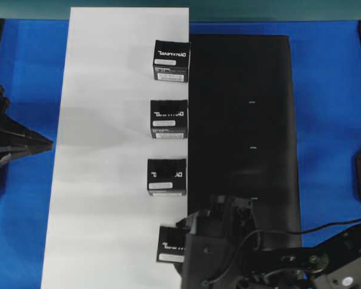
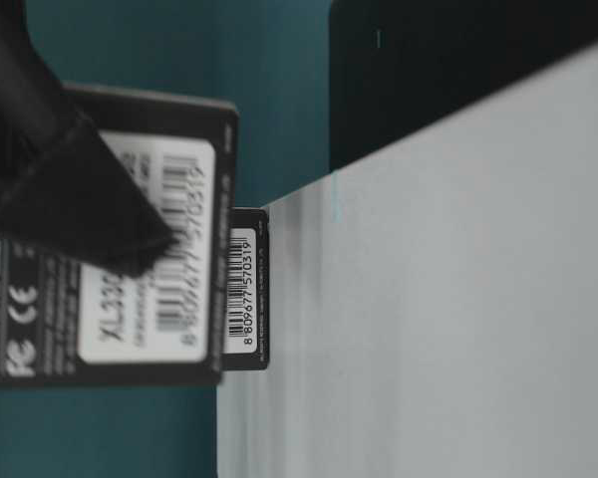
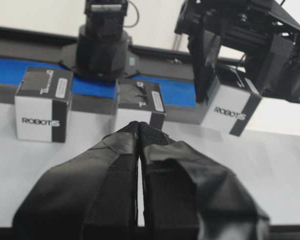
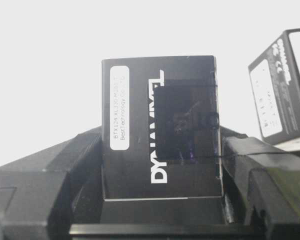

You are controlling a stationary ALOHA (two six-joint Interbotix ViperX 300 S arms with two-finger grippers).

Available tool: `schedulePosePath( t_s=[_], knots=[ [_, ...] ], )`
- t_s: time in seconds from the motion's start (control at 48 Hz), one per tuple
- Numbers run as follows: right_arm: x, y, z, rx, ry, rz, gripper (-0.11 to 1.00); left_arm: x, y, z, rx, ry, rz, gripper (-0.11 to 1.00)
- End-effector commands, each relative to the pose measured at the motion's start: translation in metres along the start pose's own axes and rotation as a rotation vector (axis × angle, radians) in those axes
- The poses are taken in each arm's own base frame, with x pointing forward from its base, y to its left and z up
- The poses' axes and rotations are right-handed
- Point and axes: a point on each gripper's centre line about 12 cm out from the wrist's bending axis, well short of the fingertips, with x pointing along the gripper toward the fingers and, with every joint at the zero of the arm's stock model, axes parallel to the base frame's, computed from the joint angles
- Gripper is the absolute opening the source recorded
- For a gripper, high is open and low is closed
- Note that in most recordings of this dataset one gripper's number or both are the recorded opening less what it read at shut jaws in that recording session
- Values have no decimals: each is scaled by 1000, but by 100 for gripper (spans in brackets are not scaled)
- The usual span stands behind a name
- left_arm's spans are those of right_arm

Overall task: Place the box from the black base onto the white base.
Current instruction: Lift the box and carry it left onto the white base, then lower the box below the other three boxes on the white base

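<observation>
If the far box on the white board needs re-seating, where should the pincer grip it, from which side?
Come from above and close on the far box's two flat side faces, one facing the white board, one facing the black sheet. It sits flat, lettering up, apart from the next box, so both sides look free. The right pincer holds the fourth box across its sides.

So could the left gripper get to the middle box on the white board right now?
Probably yes. The left gripper is shut but points at the middle box across bare white board, with nothing between; the right gripper is busy with another box off to the side.
</observation>
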Motion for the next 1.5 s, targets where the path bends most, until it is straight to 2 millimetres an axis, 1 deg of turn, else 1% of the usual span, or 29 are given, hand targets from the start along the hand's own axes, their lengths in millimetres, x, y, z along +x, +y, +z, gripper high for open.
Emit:
schedulePosePath(
  t_s=[0.0,0.417,1.187,1.312,1.479],
  knots=[
    [7,-1,5,13,10,-4,55,1,-2,6,0,-15,-6,2],
    [18,0,9,8,10,-4,55,0,-1,1,-2,34,1,1],
    [27,2,1,-20,47,0,55,0,-1,1,0,40,2,2],
    [27,1,0,-33,48,-1,58,0,-1,1,0,40,4,2],
    [29,-2,0,-37,54,-8,67,0,-1,1,0,40,4,1]
  ],
)
